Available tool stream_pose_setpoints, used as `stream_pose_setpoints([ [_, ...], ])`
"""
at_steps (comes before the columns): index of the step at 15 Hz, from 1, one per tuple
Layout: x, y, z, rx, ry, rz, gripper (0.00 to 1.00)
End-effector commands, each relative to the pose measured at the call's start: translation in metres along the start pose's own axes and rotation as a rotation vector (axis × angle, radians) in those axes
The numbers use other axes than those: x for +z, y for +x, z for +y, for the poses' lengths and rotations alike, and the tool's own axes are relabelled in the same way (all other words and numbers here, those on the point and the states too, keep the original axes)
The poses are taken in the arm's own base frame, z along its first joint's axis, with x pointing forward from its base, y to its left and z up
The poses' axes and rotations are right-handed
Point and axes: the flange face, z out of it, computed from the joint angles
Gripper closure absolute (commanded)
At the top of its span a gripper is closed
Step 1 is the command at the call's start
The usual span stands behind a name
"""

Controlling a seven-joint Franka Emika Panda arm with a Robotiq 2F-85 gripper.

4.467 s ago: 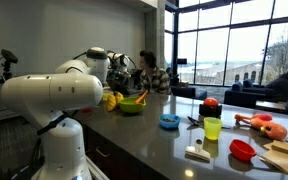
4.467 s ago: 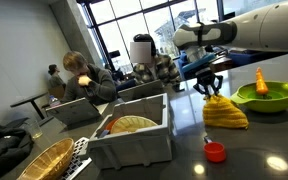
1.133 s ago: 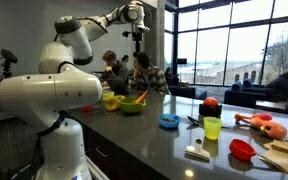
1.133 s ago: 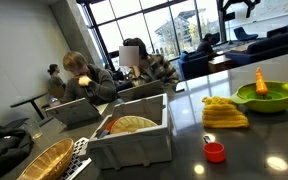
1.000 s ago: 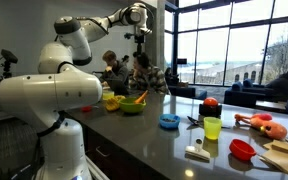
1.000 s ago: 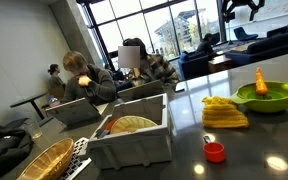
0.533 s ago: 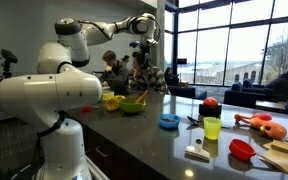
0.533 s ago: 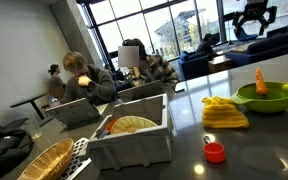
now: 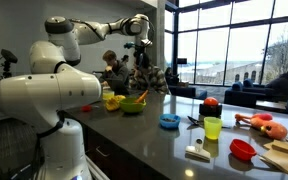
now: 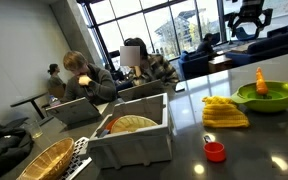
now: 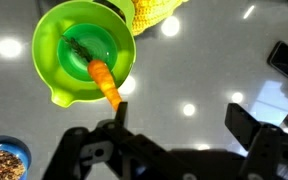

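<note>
My gripper point(image 11: 184, 118) hangs open and empty high above the dark counter, seen in both exterior views point(image 9: 140, 44) point(image 10: 249, 17). Below it, in the wrist view, a green bowl point(image 11: 84, 52) holds an orange carrot point(image 11: 104, 82) that leans over its rim toward my left finger point(image 11: 119, 110). The same bowl point(image 10: 265, 96) with the carrot point(image 10: 261, 80) shows in an exterior view, beside a yellow corn-like bundle point(image 10: 224, 112) point(image 11: 159, 10). Nothing lies between my fingers.
On the counter stand a blue bowl point(image 9: 169, 121) point(image 11: 4, 160), a yellow-green cup point(image 9: 212, 127), a red bowl point(image 9: 242, 149), an orange toy point(image 9: 262, 124) and a small red cup point(image 10: 215, 151). A grey bin point(image 10: 134, 135) and a wicker basket point(image 10: 42, 160) sit nearby. People sit at tables behind.
The arm has swung outward and risen over the green bowl. The gripper has opened wide and is empty. The objects on the counter have not moved.
</note>
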Motion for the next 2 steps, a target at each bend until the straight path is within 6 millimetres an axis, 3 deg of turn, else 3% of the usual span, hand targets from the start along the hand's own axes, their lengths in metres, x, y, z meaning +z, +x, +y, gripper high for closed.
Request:
stream_pose_setpoints([
  [1,0.0004,-0.0062,-0.0018,-0.01,-0.002,0.003,0.0],
  [2,0.0009,-0.0085,-0.0022,-0.013,-0.002,0.005,0.0],
])
